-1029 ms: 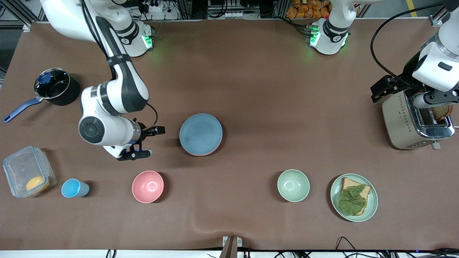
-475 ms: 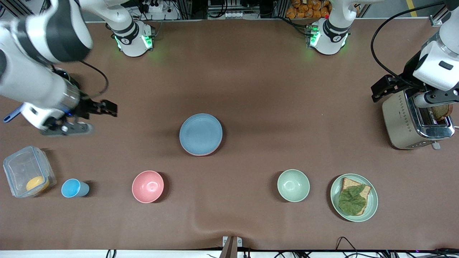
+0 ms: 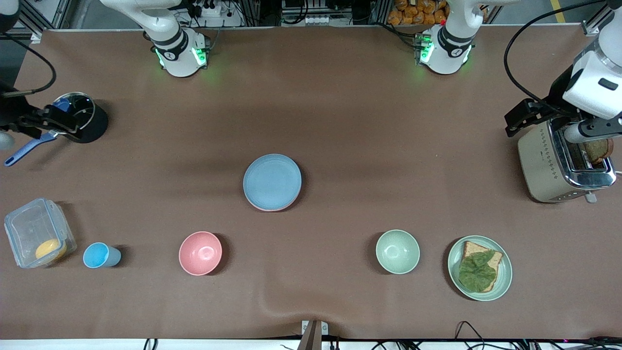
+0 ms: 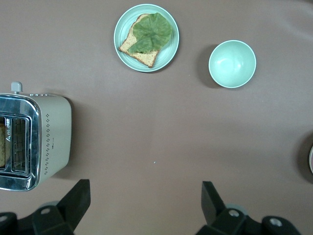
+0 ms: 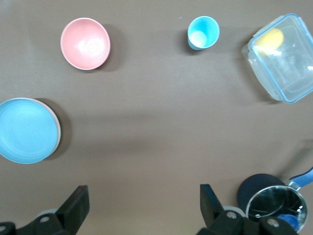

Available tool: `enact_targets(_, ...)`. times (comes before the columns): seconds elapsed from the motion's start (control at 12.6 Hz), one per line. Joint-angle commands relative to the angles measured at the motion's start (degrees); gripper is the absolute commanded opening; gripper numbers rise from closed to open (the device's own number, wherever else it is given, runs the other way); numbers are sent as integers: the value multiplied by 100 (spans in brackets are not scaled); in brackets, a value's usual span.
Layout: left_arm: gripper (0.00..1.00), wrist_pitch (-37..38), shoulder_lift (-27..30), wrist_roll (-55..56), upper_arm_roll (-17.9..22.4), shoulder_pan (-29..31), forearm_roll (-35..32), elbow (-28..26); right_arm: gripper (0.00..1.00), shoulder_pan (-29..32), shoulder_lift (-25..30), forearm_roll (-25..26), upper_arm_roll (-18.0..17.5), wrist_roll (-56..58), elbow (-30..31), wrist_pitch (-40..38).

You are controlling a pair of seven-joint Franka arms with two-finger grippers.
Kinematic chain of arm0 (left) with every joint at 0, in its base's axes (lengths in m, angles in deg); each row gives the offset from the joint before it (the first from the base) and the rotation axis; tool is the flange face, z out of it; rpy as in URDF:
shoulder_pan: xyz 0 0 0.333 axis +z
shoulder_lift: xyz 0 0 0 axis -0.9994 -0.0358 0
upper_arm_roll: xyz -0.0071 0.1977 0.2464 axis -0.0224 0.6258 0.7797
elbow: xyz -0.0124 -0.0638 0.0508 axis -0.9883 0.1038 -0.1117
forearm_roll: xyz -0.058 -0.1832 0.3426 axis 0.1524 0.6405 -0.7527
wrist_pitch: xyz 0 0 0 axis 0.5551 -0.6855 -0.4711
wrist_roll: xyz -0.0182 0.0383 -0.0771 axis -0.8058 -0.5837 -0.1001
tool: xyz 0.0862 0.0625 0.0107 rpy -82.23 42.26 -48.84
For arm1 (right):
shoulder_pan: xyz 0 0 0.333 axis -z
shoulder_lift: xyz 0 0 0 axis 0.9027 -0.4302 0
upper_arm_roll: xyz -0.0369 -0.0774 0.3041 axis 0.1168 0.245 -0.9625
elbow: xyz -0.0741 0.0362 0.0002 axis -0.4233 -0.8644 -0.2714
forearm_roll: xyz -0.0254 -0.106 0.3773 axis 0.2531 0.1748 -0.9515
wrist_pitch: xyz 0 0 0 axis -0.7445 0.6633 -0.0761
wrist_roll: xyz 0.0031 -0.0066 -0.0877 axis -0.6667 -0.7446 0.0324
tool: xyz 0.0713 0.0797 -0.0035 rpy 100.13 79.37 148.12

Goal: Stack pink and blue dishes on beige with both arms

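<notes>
- The flat, round, matte blue plate [image 3: 272,181] tops the stack at the table's [image 3: 340,121] middle, with a pink rim [image 3: 266,208] peeking out beneath.
- My right gripper [image 5: 142,208] hangs over the black saucepan [image 3: 77,116], fingers wide.
- My left gripper [image 4: 145,205] hangs beside the metal toaster [image 3: 559,165], fingers wide.

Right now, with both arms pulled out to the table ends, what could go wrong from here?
1. The light blue flat plate sits slightly off-centre: the pale pink plate shows its rim beneath it, so a bump might shift the stack.
2. The right gripper, fingers open, hangs close by the black saucepan with the glass lid; a low swing could knock it.
3. The left gripper, open, hangs by the silver toaster and could clip it.
</notes>
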State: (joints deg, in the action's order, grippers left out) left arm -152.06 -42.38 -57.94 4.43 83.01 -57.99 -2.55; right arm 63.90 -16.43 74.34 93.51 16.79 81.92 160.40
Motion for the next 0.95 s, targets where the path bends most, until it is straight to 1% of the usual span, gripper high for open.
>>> enact_targets(0.0, 100, 68, 141, -144, 5, 10, -27, -64, 100, 88, -3, 121, -208, 15, 14, -1)
enact_targets(0.87, 100, 199, 141, -478, 31, 116, 17, -55, 100, 176, -82, 139, -181, 15, -13, 8)
